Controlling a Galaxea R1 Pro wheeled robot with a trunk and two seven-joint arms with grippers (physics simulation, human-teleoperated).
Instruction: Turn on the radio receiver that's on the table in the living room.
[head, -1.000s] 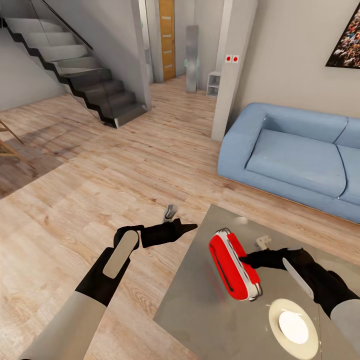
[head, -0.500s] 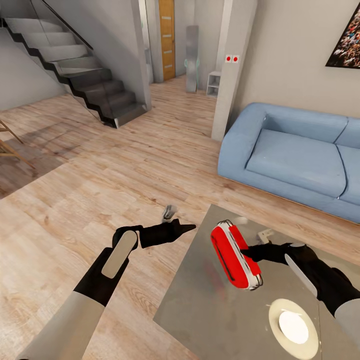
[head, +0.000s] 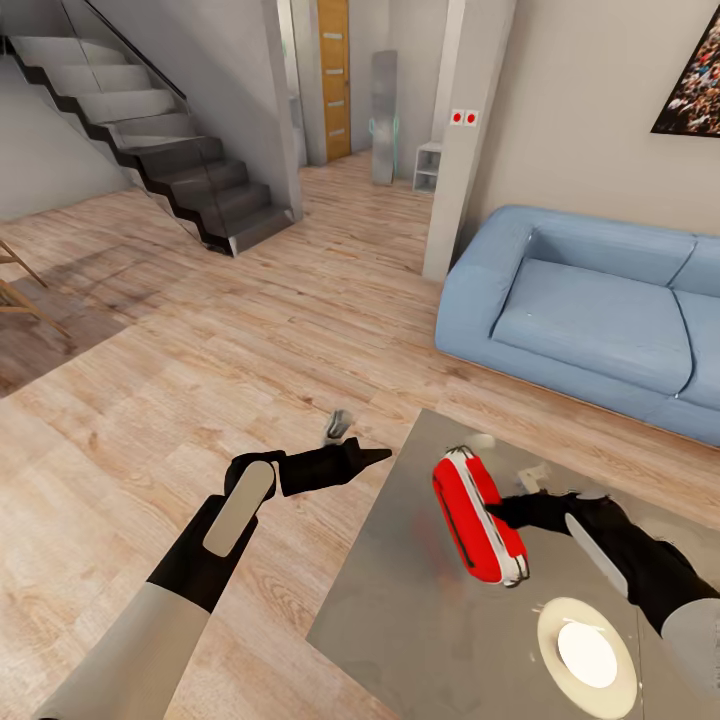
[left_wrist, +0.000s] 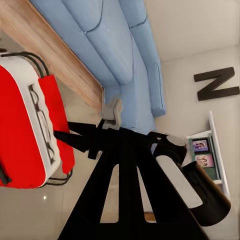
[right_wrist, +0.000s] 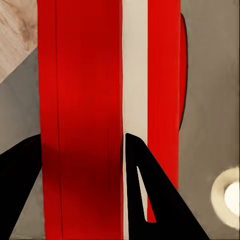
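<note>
The surface (head: 400, 600) under the right gripper (head: 497, 513) is showing a glossy grey-beige top, mirroring the radio (head: 478, 515) above it. The radio, just beside that gripper, is looking like smooth shiny red plastic with a white band and thin wire rails. The floor (head: 250, 340) beneath the left gripper (head: 378, 456) is appearing as matt light wood planks; the sofa (head: 590, 320) beyond the right gripper is looking like soft pale-blue cloth.

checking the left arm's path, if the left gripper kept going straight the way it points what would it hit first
Likely the right gripper or its wrist: the left gripper points across the table edge at it, with the red and white radio off to the side. Depth is unclear, so it might pass slightly above.
</note>
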